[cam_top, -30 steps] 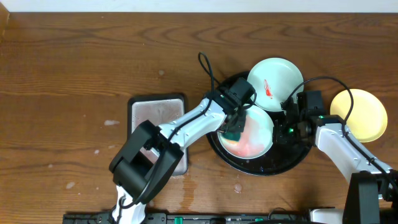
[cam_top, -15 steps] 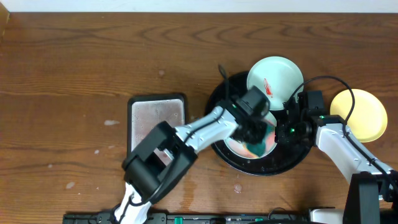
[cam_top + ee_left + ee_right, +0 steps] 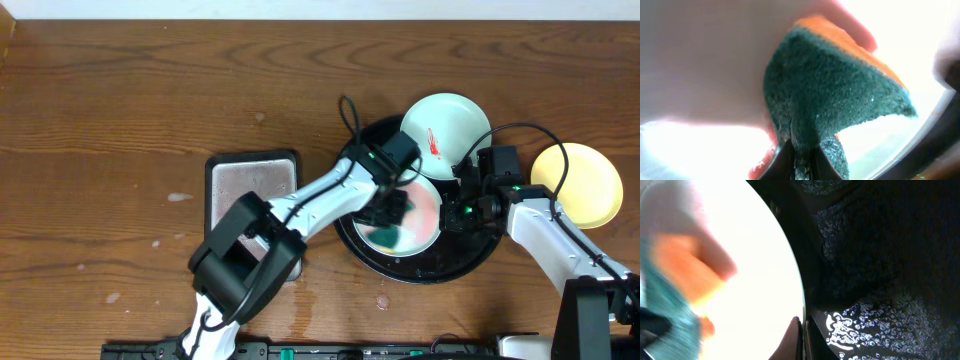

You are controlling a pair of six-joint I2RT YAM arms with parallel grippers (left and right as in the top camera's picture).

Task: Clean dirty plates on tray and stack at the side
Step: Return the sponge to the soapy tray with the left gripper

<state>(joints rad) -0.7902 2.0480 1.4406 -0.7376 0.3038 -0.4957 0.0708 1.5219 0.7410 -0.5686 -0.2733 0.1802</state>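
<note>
The black tray (image 3: 470,255) holds a mint-white plate (image 3: 425,205) smeared with pink sauce. My left gripper (image 3: 397,208) is shut on a green and orange sponge (image 3: 385,232) that presses on this plate; the left wrist view shows the sponge (image 3: 840,95) pinched between the fingers (image 3: 802,161) against the plate (image 3: 700,60). My right gripper (image 3: 457,210) is shut on the plate's right rim, seen close up in the right wrist view (image 3: 802,335). A second mint-white plate (image 3: 447,122) with a red smear lies on the tray's far rim. A yellow plate (image 3: 580,185) sits on the table to the right.
A rectangular grey metal tray (image 3: 252,185) lies left of the black tray, under my left arm. The black tray's wet floor (image 3: 890,255) shows beside the held plate (image 3: 755,270). Brown wood tabletop (image 3: 130,110) stretches to the left and back.
My left gripper swept the sponge from the plate's left side to its right side, then back toward the middle. The right gripper has kept its hold on the rim.
</note>
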